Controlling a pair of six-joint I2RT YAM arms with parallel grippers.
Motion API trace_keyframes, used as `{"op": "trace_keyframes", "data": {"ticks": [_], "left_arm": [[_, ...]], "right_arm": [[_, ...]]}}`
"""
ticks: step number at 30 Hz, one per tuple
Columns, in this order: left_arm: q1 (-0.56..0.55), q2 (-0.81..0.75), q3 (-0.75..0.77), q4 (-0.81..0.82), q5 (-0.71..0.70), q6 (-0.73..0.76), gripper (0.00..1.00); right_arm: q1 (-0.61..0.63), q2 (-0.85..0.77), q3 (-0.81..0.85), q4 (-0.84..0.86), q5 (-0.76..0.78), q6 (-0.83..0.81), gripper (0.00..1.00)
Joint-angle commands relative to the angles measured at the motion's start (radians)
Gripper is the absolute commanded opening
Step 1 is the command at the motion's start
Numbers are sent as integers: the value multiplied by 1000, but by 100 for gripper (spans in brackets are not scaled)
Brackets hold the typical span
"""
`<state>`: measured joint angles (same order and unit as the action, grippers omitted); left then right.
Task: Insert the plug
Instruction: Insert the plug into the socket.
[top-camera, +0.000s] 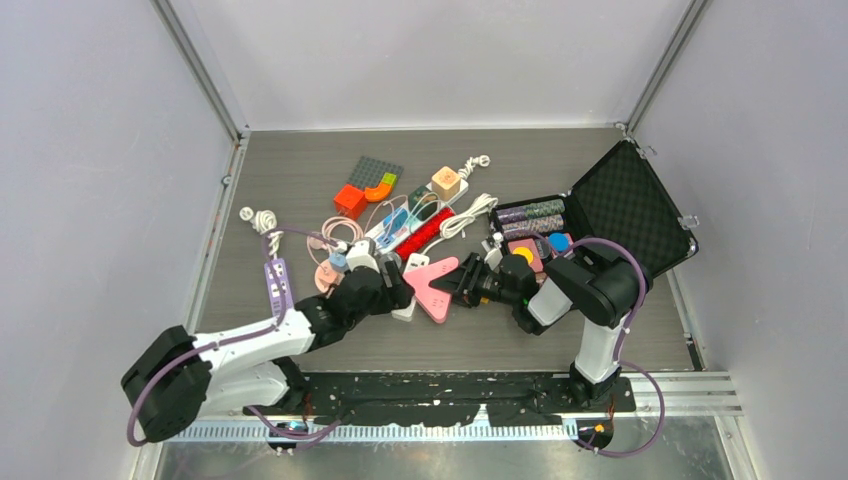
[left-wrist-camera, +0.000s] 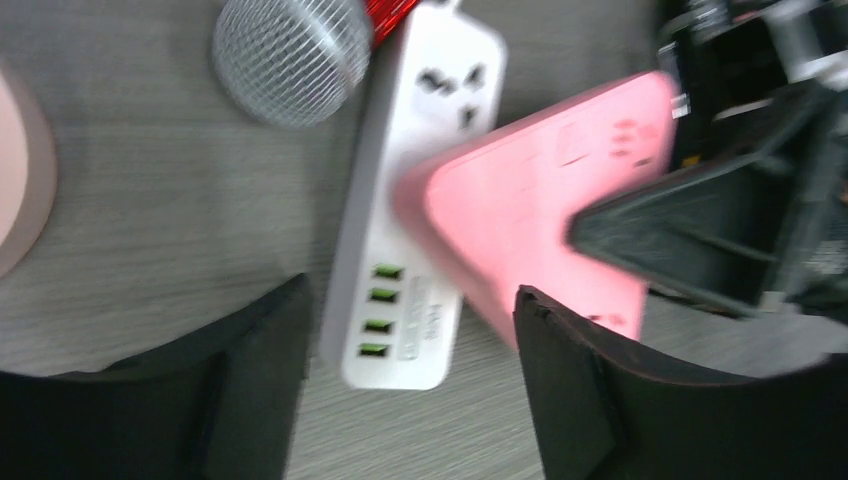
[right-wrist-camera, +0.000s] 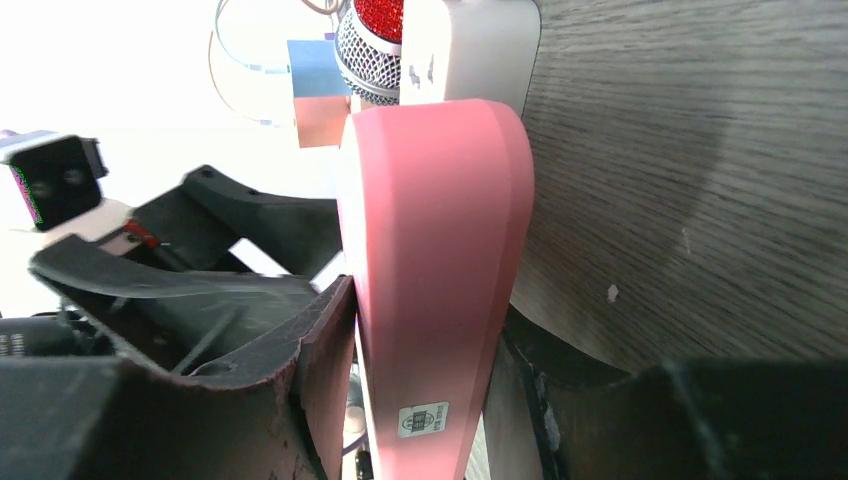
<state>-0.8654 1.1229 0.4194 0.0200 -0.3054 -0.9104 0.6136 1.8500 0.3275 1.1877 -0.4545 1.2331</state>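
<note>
1. Left wrist view is blurred; the white strip (left-wrist-camera: 375, 200) shows no readable markings.
2. The pink piece (left-wrist-camera: 540, 220) covers part of it.
3. The pink piece's label (right-wrist-camera: 423, 419) is too small to read.

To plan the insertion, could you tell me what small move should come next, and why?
Probably close the left hand on the white power strip to steady it: its fingers stand open either side, while the right hand grips the pink triangular piece over it.

This is a robotics lab test cell: plain pale grey panel walls (top-camera: 90, 150) framed by aluminium corner posts (top-camera: 200, 70) enclose a grey wood-grain tabletop (top-camera: 300, 170), and white-and-black robot arms (top-camera: 250, 345) stand bolted to a black perforated mounting plate (top-camera: 440, 385).
</note>
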Motion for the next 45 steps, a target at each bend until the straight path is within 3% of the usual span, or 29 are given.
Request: {"op": "trace_keyframes", "data": {"ticks": [1, 12, 14, 16, 22, 26, 32, 45], "left_arm": [[3, -75, 16, 166, -20, 5, 68], [7, 151, 157, -11, -58, -43, 69], [8, 195, 174, -54, -51, -46, 63], [8, 224, 164, -35, -11, -44, 49], [7, 251, 65, 61, 35, -84, 31], [8, 259, 39, 60, 35, -88, 25], [7, 266, 50, 55, 28, -88, 24], [8, 156, 95, -70, -23, -45, 28]], "right_arm": [[7, 78, -36, -415, 147, -134, 39], [8, 84, -36, -411, 142, -136, 33], [8, 83, -37, -412, 140, -136, 33], [8, 79, -38, -415, 141, -138, 34], [8, 14, -40, -447, 142, -148, 46], [8, -67, -16, -523, 141, -174, 59], [7, -238, 48, -709, 173, -230, 78], [8, -604, 192, -1131, 305, -374, 86]]}}
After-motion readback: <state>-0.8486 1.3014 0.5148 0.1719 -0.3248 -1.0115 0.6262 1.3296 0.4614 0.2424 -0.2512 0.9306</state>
